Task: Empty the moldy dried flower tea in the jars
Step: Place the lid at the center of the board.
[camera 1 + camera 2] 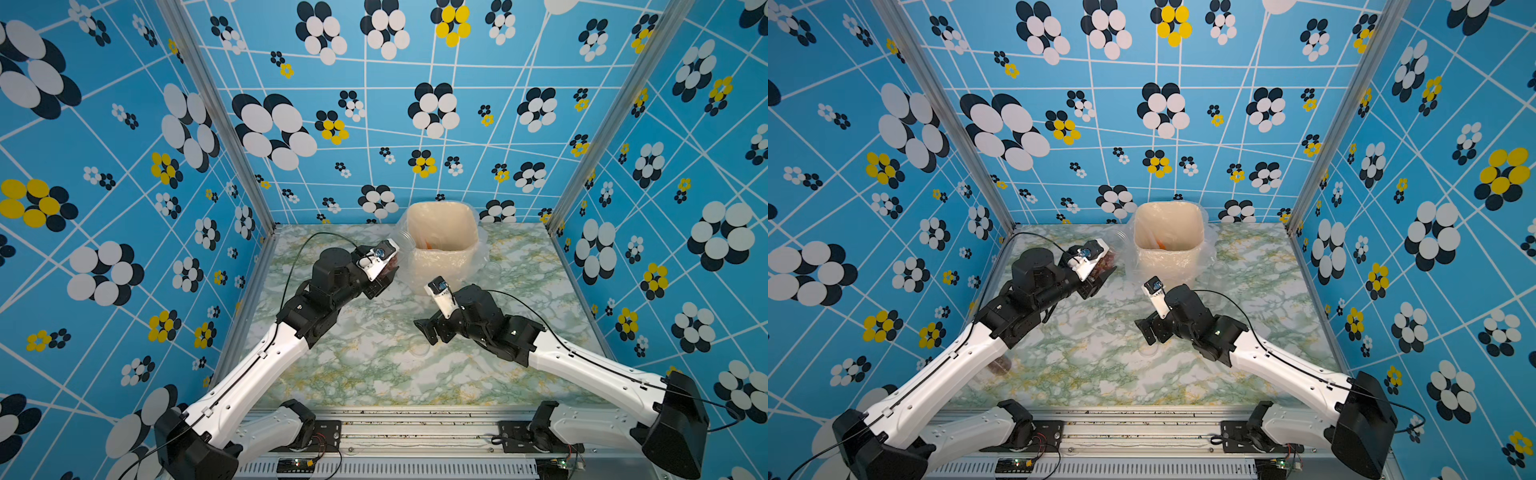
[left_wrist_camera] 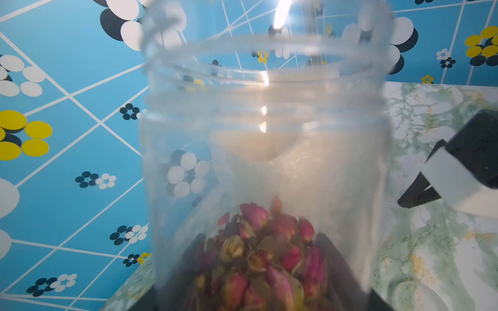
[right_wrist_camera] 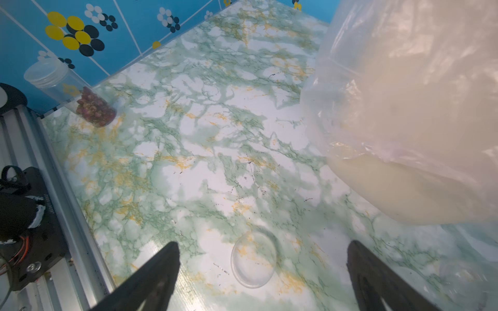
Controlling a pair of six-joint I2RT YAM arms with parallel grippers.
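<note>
Marbled table (image 3: 215,134) shows one tea-filled jar (image 2: 256,161) (image 3: 70,91), one lid (image 3: 253,259).

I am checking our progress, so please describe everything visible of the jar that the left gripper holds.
The jar is a clear, slightly cloudy plastic cylinder with a threaded neck. Its lid is off, the mouth open. Dried flower tea, pink, dark red and yellowish buds, fills only its bottom end. The left gripper holds it there, dark fingers on both sides, close beside the bin.
</note>
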